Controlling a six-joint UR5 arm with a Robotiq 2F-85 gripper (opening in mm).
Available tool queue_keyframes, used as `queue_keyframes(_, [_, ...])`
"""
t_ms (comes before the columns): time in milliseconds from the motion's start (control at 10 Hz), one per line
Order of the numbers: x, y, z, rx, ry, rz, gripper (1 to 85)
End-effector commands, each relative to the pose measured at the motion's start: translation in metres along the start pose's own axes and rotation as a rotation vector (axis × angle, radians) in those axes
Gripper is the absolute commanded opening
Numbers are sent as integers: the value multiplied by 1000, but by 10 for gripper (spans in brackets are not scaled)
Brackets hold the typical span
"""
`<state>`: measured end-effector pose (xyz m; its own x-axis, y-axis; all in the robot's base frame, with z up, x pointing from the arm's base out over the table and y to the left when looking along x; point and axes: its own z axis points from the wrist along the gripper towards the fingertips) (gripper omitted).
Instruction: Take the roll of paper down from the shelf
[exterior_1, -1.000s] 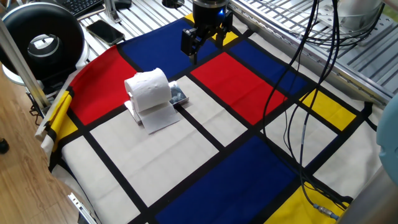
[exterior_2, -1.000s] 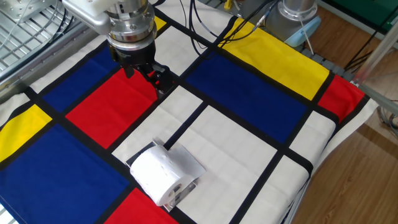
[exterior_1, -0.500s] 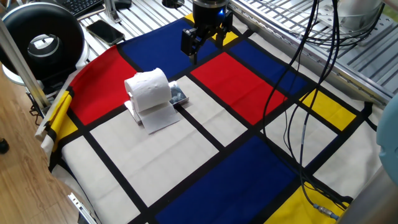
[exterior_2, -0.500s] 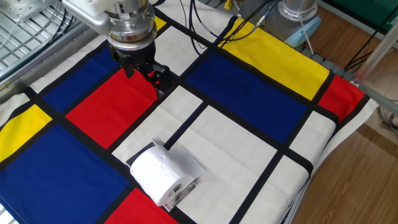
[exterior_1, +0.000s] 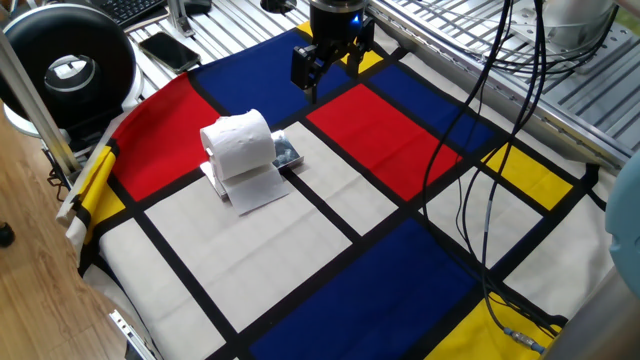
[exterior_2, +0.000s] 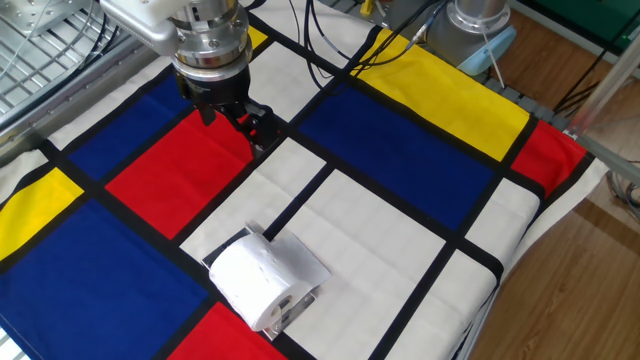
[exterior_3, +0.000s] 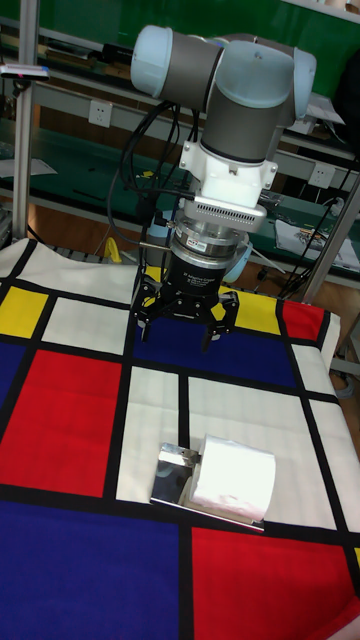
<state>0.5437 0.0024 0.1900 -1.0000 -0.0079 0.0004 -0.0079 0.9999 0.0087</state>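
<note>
STATE: gripper (exterior_3: 185, 318) jaws spread wide, holding nothing | TARGET: roll of paper (exterior_3: 235, 475) on its side on the shelf (exterior_3: 172, 478), below the fingertips, well apart from them | HANDLING: light, soft, crushes easily; loose sheet (exterior_1: 255, 190) will probably drag | GRASP: across the round body at mid-length, gentle closure, clear of the shelf top.

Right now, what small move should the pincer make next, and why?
Probably travel across to hover over the roll. The pincer hangs open above the cloth, well apart from the roll, which lies on the shelf untouched.
</note>
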Motion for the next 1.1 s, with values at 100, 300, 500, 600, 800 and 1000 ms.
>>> queue_keyframes(100, [-12,16,-1,-60,-42,230,10])
queue_keyframes(300, [-14,16,-1,-61,-48,224,10])
queue_keyframes(500, [-15,14,-1,-51,-54,197,10])
queue_keyframes(600, [-14,6,0,-20,-51,191,17])
queue_keyframes(800, [-9,-13,-1,57,-42,176,27])
queue_keyframes(1000, [-5,-5,0,25,-21,180,13])
